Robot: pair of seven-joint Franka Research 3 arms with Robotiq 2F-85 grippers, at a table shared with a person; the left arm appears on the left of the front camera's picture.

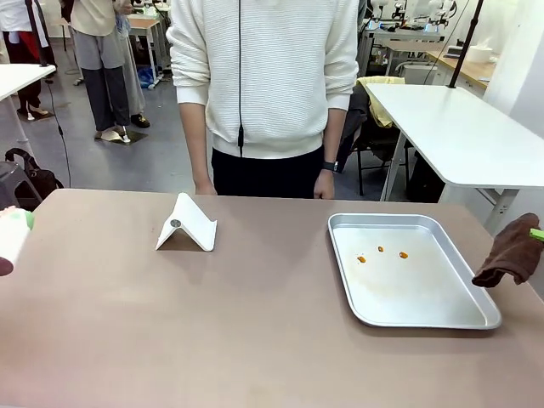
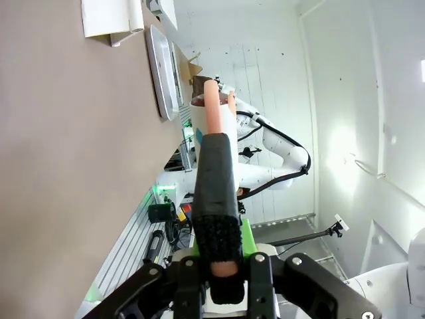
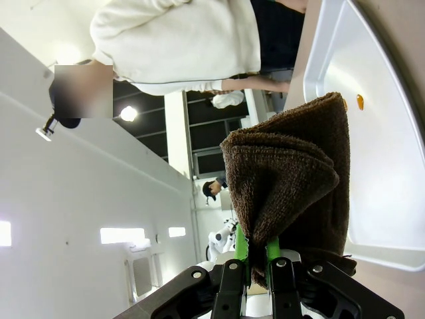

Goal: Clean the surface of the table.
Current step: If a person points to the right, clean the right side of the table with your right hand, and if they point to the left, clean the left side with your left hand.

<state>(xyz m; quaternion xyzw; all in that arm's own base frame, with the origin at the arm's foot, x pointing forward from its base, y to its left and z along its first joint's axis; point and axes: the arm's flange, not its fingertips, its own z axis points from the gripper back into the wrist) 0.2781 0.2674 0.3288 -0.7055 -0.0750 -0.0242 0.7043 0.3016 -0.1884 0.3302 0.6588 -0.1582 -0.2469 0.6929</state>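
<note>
Jaws of the right gripper (image 3: pixel 255 256) are pinched on a brown cloth (image 3: pixel 292 173) at the right edge of the table (image 1: pixel 255 323); those of the left gripper (image 2: pixel 222 246) are clamped on a pink-tipped object (image 2: pixel 214 113). The cloth is best pressed flat before wiping.

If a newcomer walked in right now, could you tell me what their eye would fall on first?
Probably the silver tray on the right of the table, with three small orange drops in it. Next, the dark brown cloth hanging from the right hand just beyond the tray's right edge. A white folded stand sits left of centre, before a person in a white sweater.
</note>
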